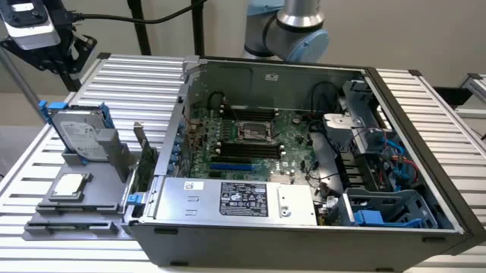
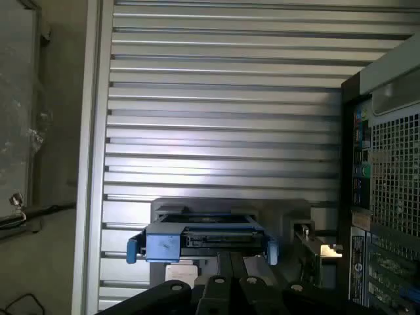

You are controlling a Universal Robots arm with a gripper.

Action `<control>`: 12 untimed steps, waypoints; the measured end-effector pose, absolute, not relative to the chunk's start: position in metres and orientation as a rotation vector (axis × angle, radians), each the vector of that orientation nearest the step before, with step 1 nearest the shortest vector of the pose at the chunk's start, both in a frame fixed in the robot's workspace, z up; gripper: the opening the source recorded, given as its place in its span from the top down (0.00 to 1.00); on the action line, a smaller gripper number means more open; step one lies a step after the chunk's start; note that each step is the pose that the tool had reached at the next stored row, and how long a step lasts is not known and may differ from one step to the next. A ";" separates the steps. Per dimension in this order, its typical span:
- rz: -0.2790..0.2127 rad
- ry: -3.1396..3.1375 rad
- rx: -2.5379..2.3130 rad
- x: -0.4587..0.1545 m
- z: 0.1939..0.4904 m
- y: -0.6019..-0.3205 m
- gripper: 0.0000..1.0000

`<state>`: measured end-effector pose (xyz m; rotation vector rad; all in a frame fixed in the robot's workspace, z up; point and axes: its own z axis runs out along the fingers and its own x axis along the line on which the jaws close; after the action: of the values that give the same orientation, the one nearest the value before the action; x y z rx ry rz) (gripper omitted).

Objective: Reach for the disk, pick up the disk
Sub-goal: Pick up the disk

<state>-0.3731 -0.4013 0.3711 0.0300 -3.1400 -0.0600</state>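
Note:
The disk [image 1: 77, 134] is a silver-grey hard drive with a white label, framed by a blue bracket. It stands on edge in a grey holder [image 1: 106, 156] at the exterior view's left. My gripper [image 1: 67, 69] hangs above it, well apart from it. In the wrist view the disk [image 2: 197, 239] is seen edge-on beyond the fingers [image 2: 223, 279]. My gripper [image 2: 231, 270] is shut with nothing between the fingers.
An open computer case [image 1: 227, 242] stands at the exterior view's right of the disk, close to the holder. Inside it lie a motherboard [image 1: 251, 139] and a silver box with a black label [image 1: 243, 199]. A small square chip [image 1: 70, 185] rests on the grey tray. Everything stands on a slatted metal table [image 1: 136, 79].

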 end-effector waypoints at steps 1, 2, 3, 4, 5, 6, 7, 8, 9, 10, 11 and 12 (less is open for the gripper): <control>-0.060 -3.140 0.030 -0.373 0.371 -0.401 0.89; -0.060 -3.140 0.030 -0.373 0.371 -0.401 0.89; -0.060 -3.140 0.030 -0.373 0.371 -0.401 0.89; -0.060 -3.140 0.030 -0.373 0.371 -0.401 0.89; -0.060 -3.140 0.030 -0.373 0.371 -0.401 0.89; -0.060 -3.140 0.030 -0.373 0.371 -0.401 0.89; -0.060 -3.140 0.030 -0.373 0.371 -0.401 0.89; -0.060 -3.140 0.030 -0.373 0.371 -0.401 0.89; -0.060 -3.140 0.030 -0.373 0.371 -0.401 0.89; -0.060 -3.140 0.030 -0.373 0.371 -0.401 0.89; -0.060 -3.140 0.030 -0.373 0.371 -0.401 0.89; -0.060 -3.140 0.030 -0.373 0.371 -0.401 0.89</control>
<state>-0.3731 -0.4013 0.3711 0.0300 -3.1400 -0.0600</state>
